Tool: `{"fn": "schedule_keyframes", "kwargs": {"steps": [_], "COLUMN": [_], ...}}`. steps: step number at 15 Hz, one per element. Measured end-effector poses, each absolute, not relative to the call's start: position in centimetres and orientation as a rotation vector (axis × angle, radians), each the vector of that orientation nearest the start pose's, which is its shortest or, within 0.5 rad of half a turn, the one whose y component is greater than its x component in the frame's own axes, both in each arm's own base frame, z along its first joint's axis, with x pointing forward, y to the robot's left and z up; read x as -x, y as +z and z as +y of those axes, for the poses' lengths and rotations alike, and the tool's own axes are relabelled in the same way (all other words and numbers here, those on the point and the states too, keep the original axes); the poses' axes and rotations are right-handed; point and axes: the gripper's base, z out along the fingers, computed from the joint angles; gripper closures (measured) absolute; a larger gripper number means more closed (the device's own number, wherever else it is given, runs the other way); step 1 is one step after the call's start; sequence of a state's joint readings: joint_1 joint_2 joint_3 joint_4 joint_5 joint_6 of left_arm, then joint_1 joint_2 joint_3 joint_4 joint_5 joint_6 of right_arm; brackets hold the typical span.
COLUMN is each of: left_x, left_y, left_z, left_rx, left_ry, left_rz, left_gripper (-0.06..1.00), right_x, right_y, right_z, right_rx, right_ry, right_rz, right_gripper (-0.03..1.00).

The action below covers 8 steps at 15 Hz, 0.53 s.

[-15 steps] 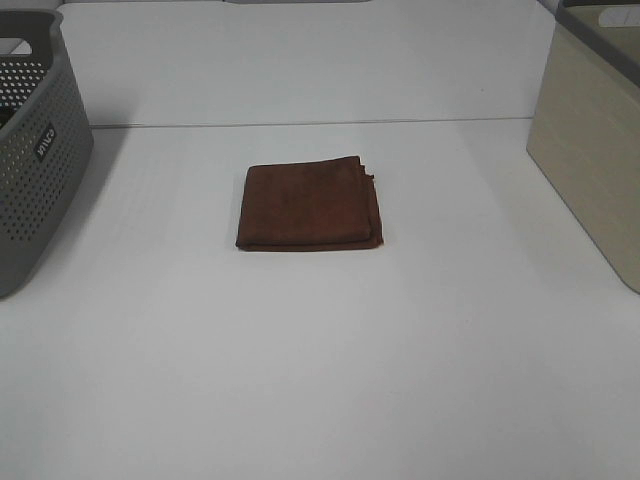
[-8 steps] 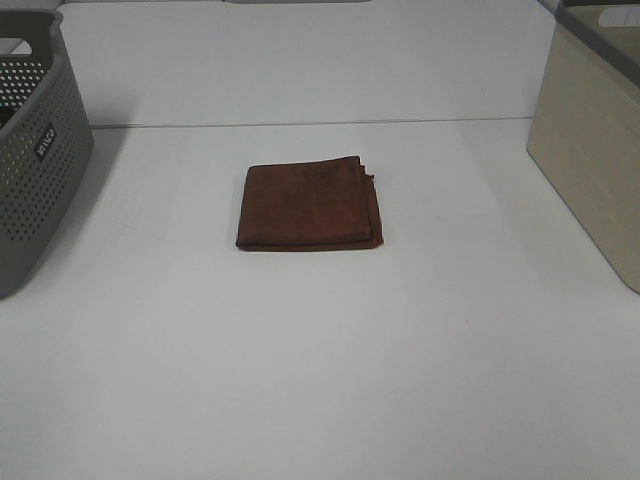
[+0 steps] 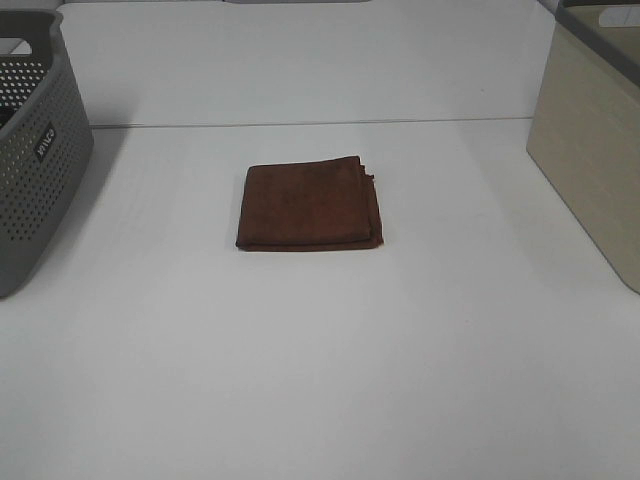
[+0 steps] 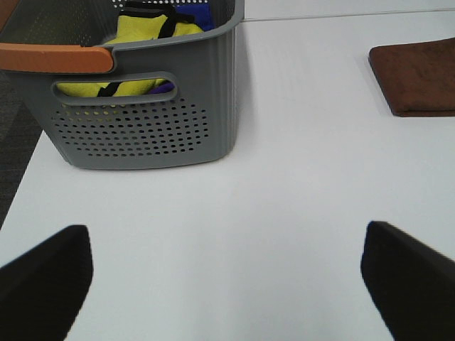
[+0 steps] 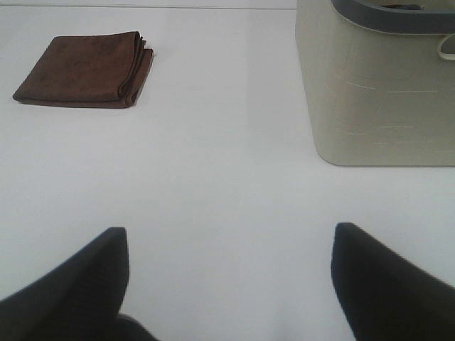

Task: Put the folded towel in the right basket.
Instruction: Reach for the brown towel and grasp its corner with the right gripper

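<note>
The folded brown towel (image 3: pixel 309 206) lies flat on the white table's middle; it also shows in the left wrist view (image 4: pixel 418 77) and the right wrist view (image 5: pixel 89 69). The right basket (image 3: pixel 592 140) is beige with a grey rim and stands at the right edge; the right wrist view shows it too (image 5: pixel 373 92). My left gripper (image 4: pixel 227 277) is open and empty above bare table near the left basket. My right gripper (image 5: pixel 229 273) is open and empty above bare table, short of towel and basket. Neither arm shows in the exterior view.
A grey perforated basket (image 3: pixel 35 150) stands at the left edge; the left wrist view shows it (image 4: pixel 142 128) holding yellow and blue cloth. The white table (image 3: pixel 320 380) spreads around the towel.
</note>
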State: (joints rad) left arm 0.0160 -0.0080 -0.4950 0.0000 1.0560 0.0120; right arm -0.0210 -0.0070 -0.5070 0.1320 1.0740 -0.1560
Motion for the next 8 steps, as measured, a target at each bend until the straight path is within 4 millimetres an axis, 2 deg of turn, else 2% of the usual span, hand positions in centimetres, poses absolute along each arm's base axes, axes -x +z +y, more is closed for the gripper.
{"fn": "schedule_keyframes", "kwargs": {"steps": [8], "left_x": [0.53], "left_y": [27.62], "left_z": [-0.01], "left_rx": [0.004], "left_ry": [0.018], "left_rz": [2.037], "left_gripper": [-0.03], "right_x": [0.75], "right_y": [27.87], "right_z": [1.07], "right_rx": [0.146], "right_ry": [0.047], "right_rz": [2.032], "right_gripper": [0.22]}}
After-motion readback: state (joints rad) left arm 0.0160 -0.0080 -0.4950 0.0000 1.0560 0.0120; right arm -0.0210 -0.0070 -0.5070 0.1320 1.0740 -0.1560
